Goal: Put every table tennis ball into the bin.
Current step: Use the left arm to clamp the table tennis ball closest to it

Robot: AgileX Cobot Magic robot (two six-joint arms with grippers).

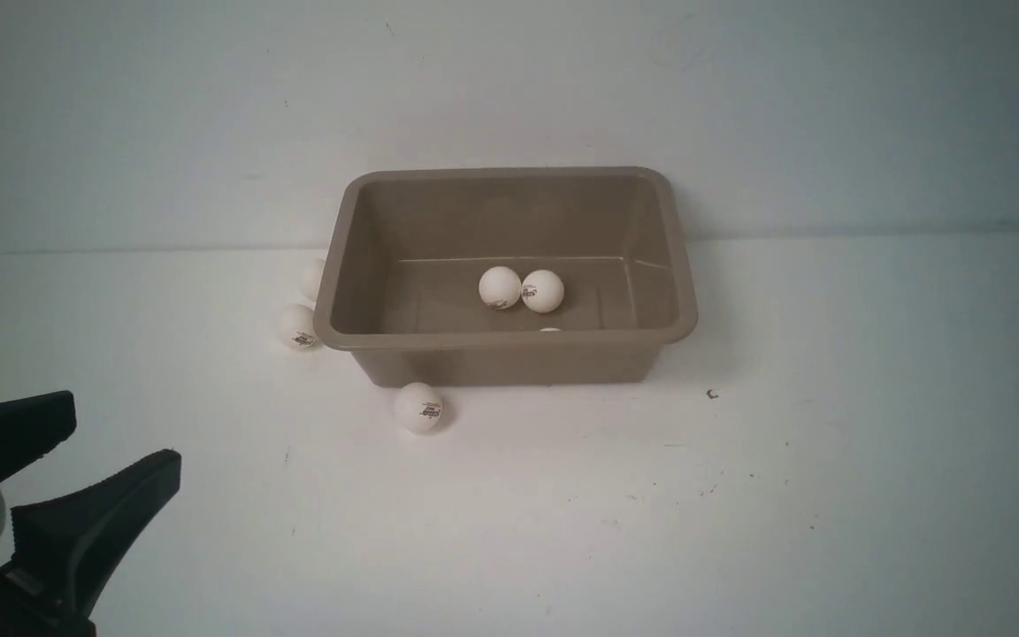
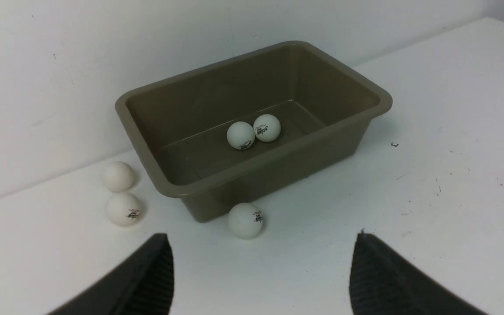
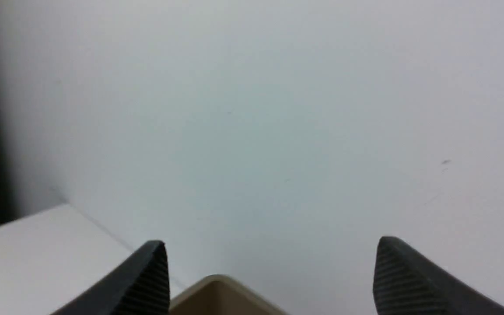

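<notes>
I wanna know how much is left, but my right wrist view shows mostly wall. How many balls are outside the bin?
Observer: Three. The near ball sits before the front wall of the bin; two side balls lie at its left.
Operator: Any inside?
Observer: Two touching balls on its floor; a third ball barely peeks over the near rim.
Operator: Is the left tool holding one?
Observer: No, the left tool is open and empty.

Balls [image 1: 500, 287] in bin [image 1: 509, 173] (three more outside: left, front).

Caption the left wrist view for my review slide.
Open left pincer faces the bin, two table tennis balls visible inside, three others on the table outside.
</notes>
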